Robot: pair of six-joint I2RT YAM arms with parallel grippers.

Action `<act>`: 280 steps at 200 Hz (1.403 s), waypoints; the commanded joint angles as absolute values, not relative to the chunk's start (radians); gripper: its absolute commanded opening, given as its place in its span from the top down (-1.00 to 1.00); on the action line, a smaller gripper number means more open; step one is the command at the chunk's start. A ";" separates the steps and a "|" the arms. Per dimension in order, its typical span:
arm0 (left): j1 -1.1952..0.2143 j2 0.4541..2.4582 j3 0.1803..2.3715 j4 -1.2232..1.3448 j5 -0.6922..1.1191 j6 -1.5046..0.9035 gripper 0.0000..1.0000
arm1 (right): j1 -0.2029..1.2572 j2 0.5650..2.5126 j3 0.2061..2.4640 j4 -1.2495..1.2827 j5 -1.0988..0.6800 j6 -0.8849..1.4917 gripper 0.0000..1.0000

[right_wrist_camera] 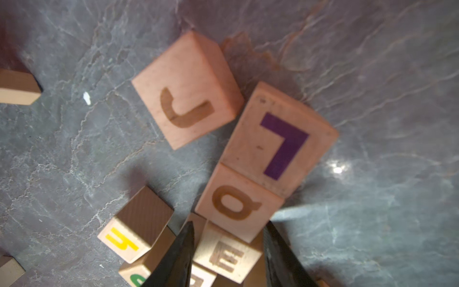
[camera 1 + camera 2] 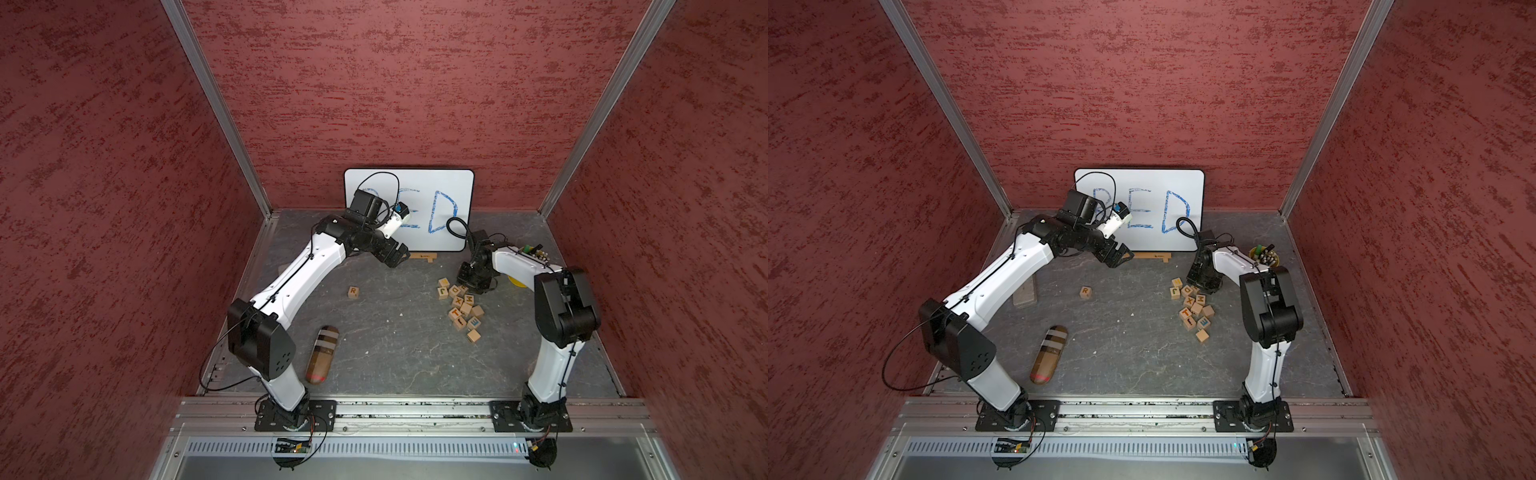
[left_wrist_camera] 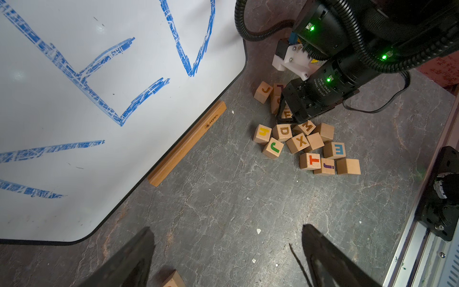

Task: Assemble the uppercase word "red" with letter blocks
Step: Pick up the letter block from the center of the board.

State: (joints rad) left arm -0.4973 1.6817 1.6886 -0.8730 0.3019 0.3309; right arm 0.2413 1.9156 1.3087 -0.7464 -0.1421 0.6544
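The letter blocks are small wooden cubes. One showing R stands alone at mid-left on the grey floor. The others lie in a pile at the right. My right gripper is down in that pile's far end. Its fingers stand either side of a tilted block with a brown E, with a thin gap at one side. A brown D block lies just beside it. My left gripper hangs open and empty in front of the whiteboard.
The whiteboard with blue "RED" leans on the back wall in a wooden holder. A cube with a blue E lies in the pile. A brown striped oblong lies front left, and a cup of pens stands behind the right arm.
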 commanded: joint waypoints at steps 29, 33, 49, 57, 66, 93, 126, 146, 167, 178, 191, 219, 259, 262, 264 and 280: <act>-0.506 1.651 1.673 -0.857 0.301 0.347 -0.88 | 0.249 1.933 1.348 -0.784 -0.078 0.657 0.18; -0.508 1.651 1.673 -0.856 0.301 0.347 -0.88 | 0.249 1.933 1.348 -0.784 -0.078 0.655 0.20; -0.510 1.653 1.675 -0.856 0.302 0.346 -0.88 | 0.249 1.933 1.341 -0.778 -0.082 0.651 0.25; -0.511 1.654 1.678 -0.857 0.301 0.345 -0.88 | 0.249 1.932 1.338 -0.775 -0.081 0.649 0.25; -0.512 1.655 1.682 -0.859 0.301 0.342 -0.88 | 0.249 1.933 1.336 -0.772 -0.083 0.645 0.28; -0.512 1.658 1.693 -0.864 0.302 0.337 -0.88 | 0.249 1.935 1.336 -0.767 -0.082 0.634 0.36; -0.511 1.660 1.700 -0.870 0.299 0.333 -0.88 | 0.250 1.929 1.337 -0.771 -0.066 0.618 0.39; -0.508 1.661 1.699 -0.870 0.298 0.326 -0.89 | 0.249 1.918 1.343 -0.782 -0.058 0.605 0.39; -0.497 1.660 1.703 -0.868 0.306 0.307 -0.88 | 0.249 1.899 1.358 -0.798 -0.052 0.593 0.41; -0.485 1.658 1.706 -0.867 0.318 0.295 -0.88 | 0.249 1.889 1.370 -0.810 -0.052 0.585 0.45; -0.469 1.658 1.713 -0.867 0.333 0.281 -0.88 | 0.249 1.883 1.387 -0.823 -0.050 0.576 0.45; -0.439 1.655 1.724 -0.870 0.351 0.262 -0.88 | 0.249 1.885 1.424 -0.844 -0.052 0.560 0.45; -0.415 1.640 1.733 -0.880 0.348 0.264 -0.89 | 0.250 1.871 1.457 -0.873 -0.040 0.542 0.45; -0.413 1.640 1.735 -0.881 0.348 0.264 -0.88 | 0.250 1.869 1.460 -0.877 -0.038 0.539 0.45; -0.412 1.640 1.737 -0.881 0.348 0.263 -0.88 | 0.250 1.869 1.462 -0.879 -0.037 0.540 0.45; -0.401 1.640 1.748 -0.889 0.350 0.262 -0.89 | 0.258 1.864 1.482 -0.900 -0.027 0.535 0.45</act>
